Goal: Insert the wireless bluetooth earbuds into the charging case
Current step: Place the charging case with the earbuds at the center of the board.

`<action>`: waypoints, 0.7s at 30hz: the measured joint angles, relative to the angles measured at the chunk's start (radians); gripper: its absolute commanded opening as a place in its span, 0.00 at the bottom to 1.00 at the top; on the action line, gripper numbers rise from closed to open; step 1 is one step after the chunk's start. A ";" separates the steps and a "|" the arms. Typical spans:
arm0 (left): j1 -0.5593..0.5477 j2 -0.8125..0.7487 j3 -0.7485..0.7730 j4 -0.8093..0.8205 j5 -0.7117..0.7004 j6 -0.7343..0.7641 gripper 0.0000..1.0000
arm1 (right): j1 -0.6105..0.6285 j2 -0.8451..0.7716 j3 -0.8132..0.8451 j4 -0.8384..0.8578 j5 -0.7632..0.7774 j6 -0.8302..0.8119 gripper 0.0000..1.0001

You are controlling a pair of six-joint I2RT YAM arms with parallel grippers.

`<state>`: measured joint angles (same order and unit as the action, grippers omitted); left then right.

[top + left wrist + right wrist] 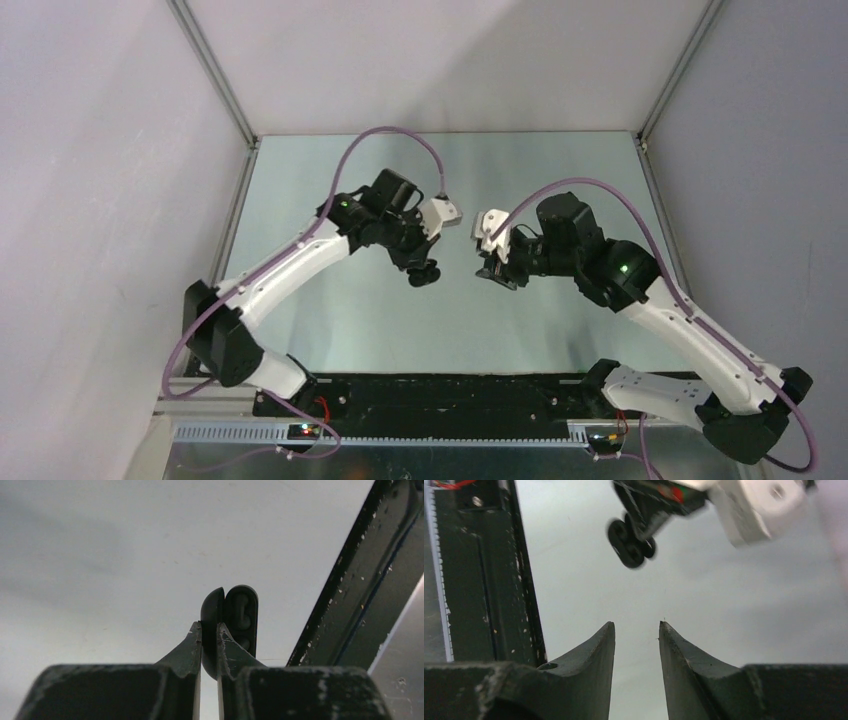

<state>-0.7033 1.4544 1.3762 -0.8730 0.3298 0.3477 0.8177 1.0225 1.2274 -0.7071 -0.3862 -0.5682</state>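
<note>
The black oval charging case (241,611) stands open like a clamshell. My left gripper (209,626) is shut on one half of it and holds it above the table. The open half shows dark rounded shapes inside; I cannot tell whether they are buds or empty wells. In the top view the case (428,276) hangs at the left gripper (422,268) near the table's middle. My right gripper (497,272) is open and empty, a short gap to the right of the case. The right wrist view shows the case (629,547) ahead of its open fingers (636,626). No loose earbuds are in view.
A black rail runs along the table's near edge (430,390), also in the left wrist view (360,580) and the right wrist view (489,580). Grey walls enclose the table on three sides. The left arm's white wrist housing (754,505) is close ahead of the right gripper.
</note>
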 measured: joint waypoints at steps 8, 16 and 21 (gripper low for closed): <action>-0.002 0.149 -0.167 0.128 0.130 0.093 0.00 | -0.185 -0.024 -0.127 -0.045 0.001 0.138 0.42; -0.002 0.357 -0.174 0.299 0.137 0.109 0.24 | -0.282 -0.068 -0.178 -0.043 -0.005 0.208 0.44; -0.002 0.405 -0.150 0.344 0.091 0.109 0.37 | -0.311 -0.068 -0.205 -0.043 -0.009 0.230 0.45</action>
<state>-0.7048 1.8595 1.2263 -0.5293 0.4206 0.4572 0.5068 0.9550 1.0225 -0.7498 -0.3954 -0.3378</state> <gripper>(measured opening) 0.297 0.440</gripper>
